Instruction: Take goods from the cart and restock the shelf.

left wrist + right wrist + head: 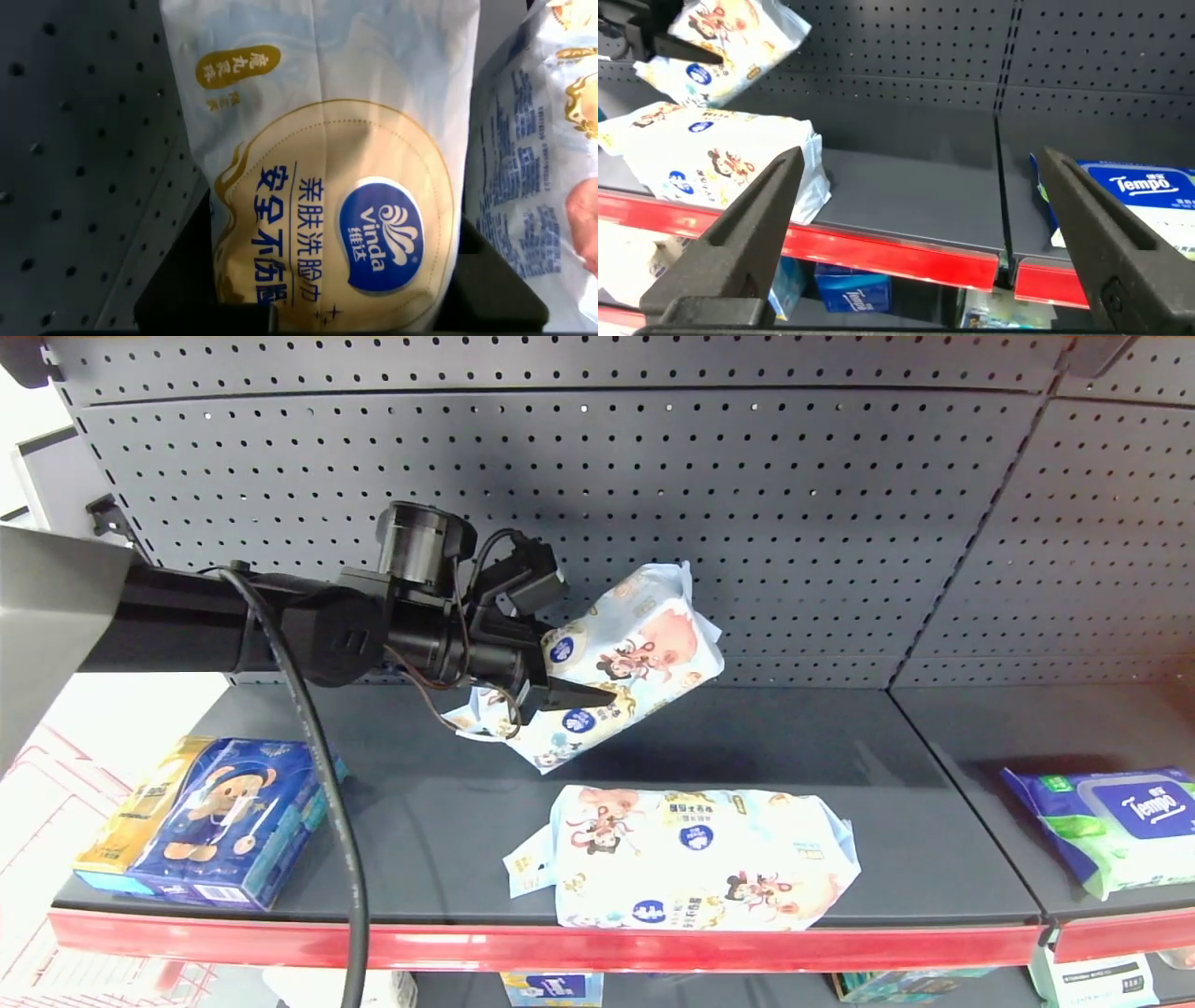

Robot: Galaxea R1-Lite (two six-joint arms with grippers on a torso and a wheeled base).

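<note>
My left gripper (569, 677) is shut on a white cartoon-printed tissue pack (635, 658), held tilted in the air above the dark shelf (747, 756), close to the pegboard back. The left wrist view has the same pack (336, 187) pressed between the black fingers (182, 280). A second, matching pack (695, 859) lies flat near the shelf's red front edge, right below the held one; it is also in the right wrist view (710, 154). My right gripper (924, 233) hangs open in front of the shelf edge, nothing between its fingers.
A blue bear-printed box (224, 821) over a yellow one sits at the shelf's left front. A blue and green wipes pack (1111, 826) lies on the neighbouring shelf section to the right. More goods stand on the shelf below (850, 285). Bare shelf lies between the packs and the divider.
</note>
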